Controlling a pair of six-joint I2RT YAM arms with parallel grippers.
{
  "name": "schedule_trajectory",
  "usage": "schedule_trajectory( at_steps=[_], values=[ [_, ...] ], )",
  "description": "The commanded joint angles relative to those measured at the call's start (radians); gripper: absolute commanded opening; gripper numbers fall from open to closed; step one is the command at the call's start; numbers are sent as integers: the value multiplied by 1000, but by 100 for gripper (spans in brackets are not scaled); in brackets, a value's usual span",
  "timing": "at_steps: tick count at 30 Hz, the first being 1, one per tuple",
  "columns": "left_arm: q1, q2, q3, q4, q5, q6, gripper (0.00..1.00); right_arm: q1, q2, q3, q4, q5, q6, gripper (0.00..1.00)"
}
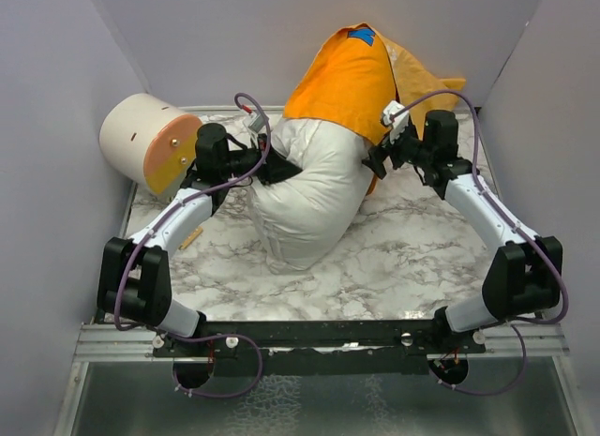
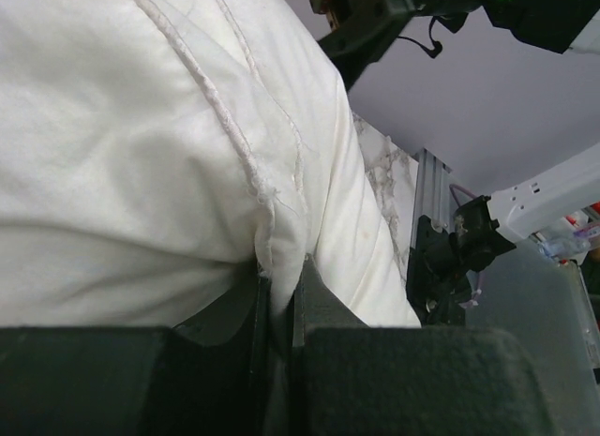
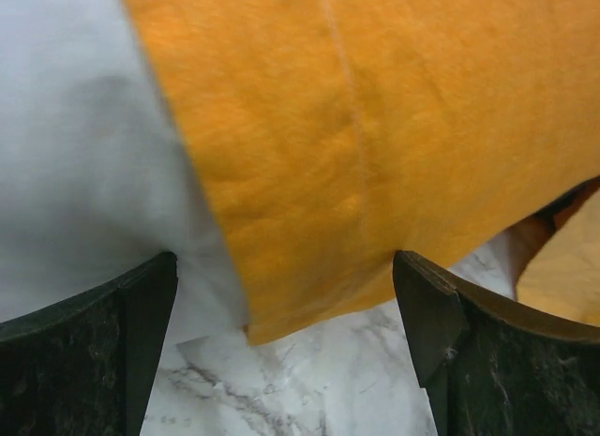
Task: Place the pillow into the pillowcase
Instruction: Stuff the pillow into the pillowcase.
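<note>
Left wrist view: left claw (image 2: pixel 281 281) was clamped tight on a pinched fold of the pillow (image 2: pixel 141 173), jaws almost together along a raised seam. White fabric bulged above and filled most of that view.

Right wrist view: right claw (image 3: pixel 284 267) stood wide apart, holding nothing. The lower corner of the pillowcase (image 3: pixel 375 127) hung between the jaws. Its orange hem lay over the white pillow, with bare pillow showing to the left of it and the marbled tabletop (image 3: pixel 309 389) just below.

Top view: both claws sat at the pillow's middle, the left one on its left flank, the right one on its right flank by the hem. The far half of the pillow was inside the pillowcase, up toward the back wall (image 1: pixel 262 33). The near half was bare and rested on the tabletop. Loose orange fabric trailed off behind to the right. A cream cylinder (image 1: pixel 150 141) with an orange end lay on its side at far left, apart from the pillow.
</note>
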Motion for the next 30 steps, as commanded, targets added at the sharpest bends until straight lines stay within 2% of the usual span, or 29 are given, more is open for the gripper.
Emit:
schedule_trajectory(
  at_steps=[1, 4, 6, 7, 9, 11, 12, 14, 16, 19, 22, 24, 27, 30],
  values=[
    [-1, -32, -13, -114, 75, 65, 0, 3, 67, 40, 250, 240, 9, 93],
    [0, -39, -9, -116, 76, 70, 0, 3, 107, 69, 250, 294, 16, 82],
    [-1, -37, -1, -120, 75, 74, 0, 3, 115, 78, 245, 292, 13, 69],
    [-1, -35, 6, -122, 75, 74, 0, 3, 114, 82, 238, 281, 12, 60],
    [-1, -32, 22, -124, 75, 74, 0, 3, 105, 100, 204, 223, 10, 32],
    [-1, -29, 39, -125, 73, 74, 0, 4, 93, 140, 123, 70, 5, 5],
    [0, -27, 48, -127, 72, 75, 0, 5, 88, 180, 51, -39, -18, 1],
    [-1, -23, 76, -136, 69, 76, 0, 19, 86, 291, -109, -313, -53, 1],
    [-1, -23, 114, -164, 62, 91, 0, 72, 88, 416, -240, -510, -69, 1],
    [-1, -22, 196, -226, 45, 129, 0, 219, 84, 576, -351, -646, -68, 1],
    [-1, -19, 243, -241, 22, 136, 0, 354, 117, 670, -398, -679, -14, 1],
    [2, -17, 244, -225, 10, 121, 0, 366, 137, 635, -329, -646, 78, 1],
    [0, -16, 208, -195, -6, 112, 0, 328, 187, 544, -273, -429, 122, 1],
    [1, -2, 160, -195, -38, 136, 0, 230, 277, 524, -350, -446, 150, 1]
  ],
)
